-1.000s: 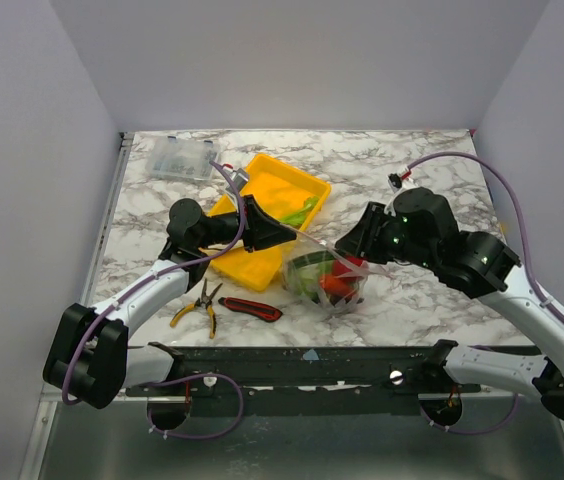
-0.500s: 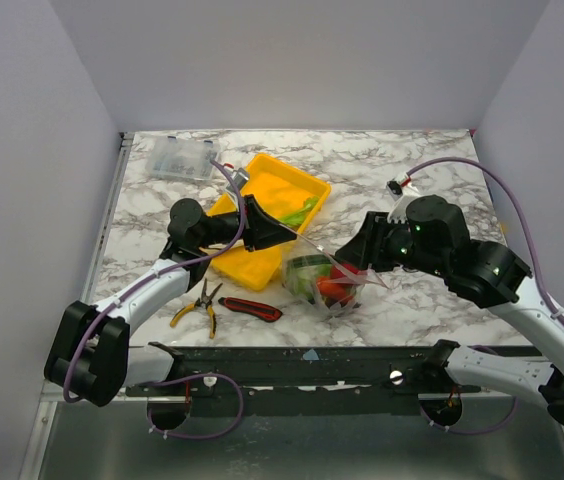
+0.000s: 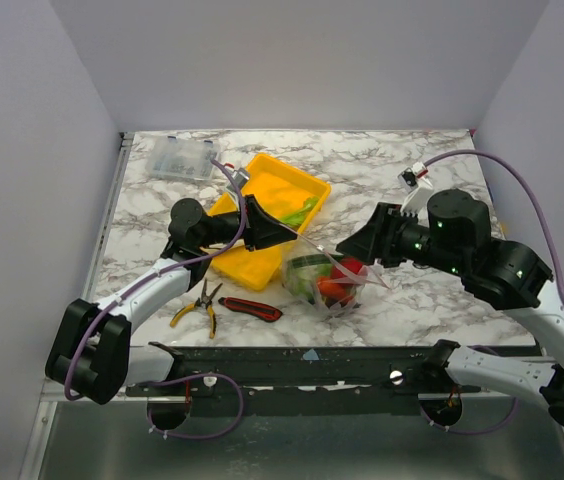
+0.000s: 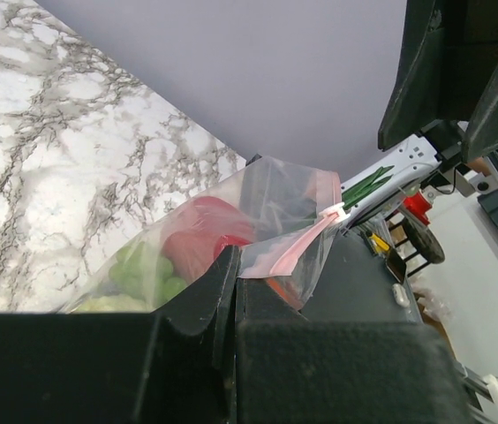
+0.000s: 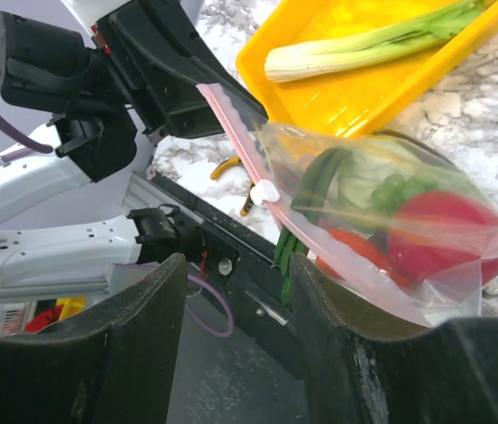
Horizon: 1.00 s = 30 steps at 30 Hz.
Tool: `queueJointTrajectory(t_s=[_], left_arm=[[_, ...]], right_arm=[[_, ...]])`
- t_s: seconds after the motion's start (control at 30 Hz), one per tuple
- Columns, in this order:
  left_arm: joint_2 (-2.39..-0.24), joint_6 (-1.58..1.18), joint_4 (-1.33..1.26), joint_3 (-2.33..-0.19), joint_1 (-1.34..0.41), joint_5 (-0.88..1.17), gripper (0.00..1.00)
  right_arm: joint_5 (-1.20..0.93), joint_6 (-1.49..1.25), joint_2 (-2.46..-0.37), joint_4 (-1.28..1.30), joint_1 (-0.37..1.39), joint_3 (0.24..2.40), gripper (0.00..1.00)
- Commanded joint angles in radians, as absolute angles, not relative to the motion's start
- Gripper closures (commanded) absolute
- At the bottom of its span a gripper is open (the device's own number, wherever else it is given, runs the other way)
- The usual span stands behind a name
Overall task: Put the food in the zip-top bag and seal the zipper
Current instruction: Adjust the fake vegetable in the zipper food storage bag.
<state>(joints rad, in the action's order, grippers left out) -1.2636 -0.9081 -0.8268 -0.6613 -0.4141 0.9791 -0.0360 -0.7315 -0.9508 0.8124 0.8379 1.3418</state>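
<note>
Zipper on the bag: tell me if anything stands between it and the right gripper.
Nothing visible does. The right gripper, jaws open, faces the zipper across open air; the left gripper pinches the strip's other end, aside from that path.

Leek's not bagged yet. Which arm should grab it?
Right, probably. Left gripper is shut on the zipper, holding the zip-top bag up; right gripper is open and empty, with the leek in the yellow tray in its view.
</note>
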Motion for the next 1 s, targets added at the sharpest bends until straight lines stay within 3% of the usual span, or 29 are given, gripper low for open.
queueJointTrajectory(t_s=[0.0,0.3,0.53,0.73,0.97], left_arm=[[-1.274,-0.916,-0.873,-0.672,-0.408,0.973,1.0],[-1.279,-0.922,-0.878,-0.675,-0.408,0.975,1.0],[-1.273,-0.925,-0.876,-0.68,-0.408,0.979,1.0],[-1.272,-0.927,-0.876,-0.681,-0.408,0.979,1.0],[-1.262,-0.929,-0.868,-0.678,-0.408,0.969,1.0]], right_arm=[[-0.071,-0.786,-0.949,0.864,0.839,1.331,0.48],[-0.01,-0.866,-0.946,0.898,0.839,1.282,0.48],[-0.02,-0.85,-0.975,0.879,0.839,1.267,0.62],[0.05,-0.842,-0.982,0.878,0.838,1.268,0.67],[0.098,-0.809,-0.98,0.898,0.839,1.247,0.93]])
